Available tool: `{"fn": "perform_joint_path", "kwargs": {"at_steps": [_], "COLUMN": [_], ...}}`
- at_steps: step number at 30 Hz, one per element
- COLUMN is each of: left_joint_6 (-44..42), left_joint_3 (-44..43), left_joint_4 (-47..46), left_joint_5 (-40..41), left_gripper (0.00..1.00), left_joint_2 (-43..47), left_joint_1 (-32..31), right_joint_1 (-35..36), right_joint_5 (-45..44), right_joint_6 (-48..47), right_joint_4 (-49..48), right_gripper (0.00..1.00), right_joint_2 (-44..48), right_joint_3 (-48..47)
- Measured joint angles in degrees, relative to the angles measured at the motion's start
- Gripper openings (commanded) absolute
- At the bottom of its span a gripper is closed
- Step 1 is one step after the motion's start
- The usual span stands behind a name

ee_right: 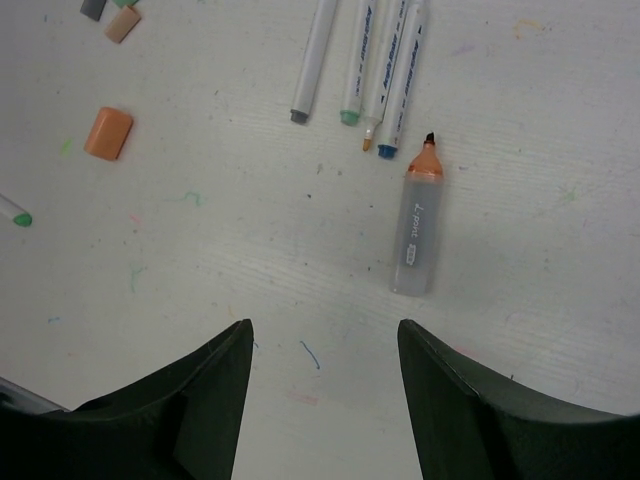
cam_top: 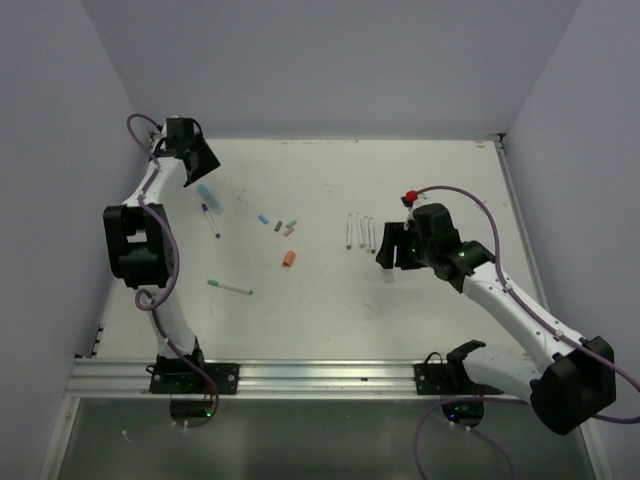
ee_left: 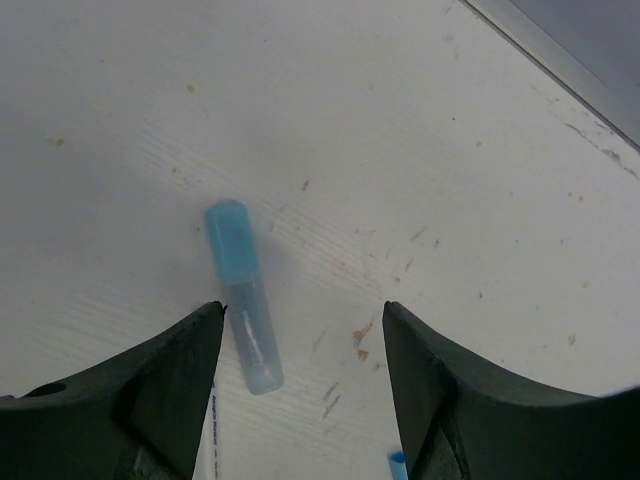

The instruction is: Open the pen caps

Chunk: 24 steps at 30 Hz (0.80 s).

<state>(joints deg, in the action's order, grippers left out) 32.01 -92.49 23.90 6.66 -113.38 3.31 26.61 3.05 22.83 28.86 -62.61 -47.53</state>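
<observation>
A pale highlighter (ee_left: 252,335) with its light blue cap (ee_left: 231,240) on lies on the white table, just ahead of my open, empty left gripper (ee_left: 303,315) and close to its left finger. In the top view it (cam_top: 207,192) lies just in front of the left gripper (cam_top: 198,165). My right gripper (ee_right: 322,335) is open and empty above bare table. An uncapped orange-tipped marker (ee_right: 417,230) lies ahead of it to the right. The loose orange cap (ee_right: 108,133) lies far left in the right wrist view, near mid-table in the top view (cam_top: 288,259). Small loose caps (cam_top: 285,227) lie mid-table.
A row of thin uncapped pens (ee_right: 370,60) lies beyond the orange marker, also in the top view (cam_top: 360,232). A blue-capped pen (cam_top: 210,220) and a green-tipped pen (cam_top: 230,287) lie on the left half. Walls close the table's back and sides.
</observation>
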Motion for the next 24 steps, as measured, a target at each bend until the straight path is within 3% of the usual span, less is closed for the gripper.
{"fn": "perform_joint_path", "kwargs": {"at_steps": [11,24], "left_joint_6": [0.4,0.5], "left_joint_3": [-7.6,-11.3], "left_joint_4": [5.2,5.8], "left_joint_5": [7.3,9.1], "left_gripper": [0.67,0.64], "left_joint_2": [-10.5,-16.9], "left_joint_1": [0.1,0.1], "right_joint_1": [0.0,0.0], "right_joint_5": [1.5,1.5], "right_joint_6": [0.0,0.0], "right_joint_4": [-0.5,-1.5], "right_gripper": [0.64,0.64], "right_joint_2": [-2.3,-4.2], "right_joint_3": [0.2,0.2]}}
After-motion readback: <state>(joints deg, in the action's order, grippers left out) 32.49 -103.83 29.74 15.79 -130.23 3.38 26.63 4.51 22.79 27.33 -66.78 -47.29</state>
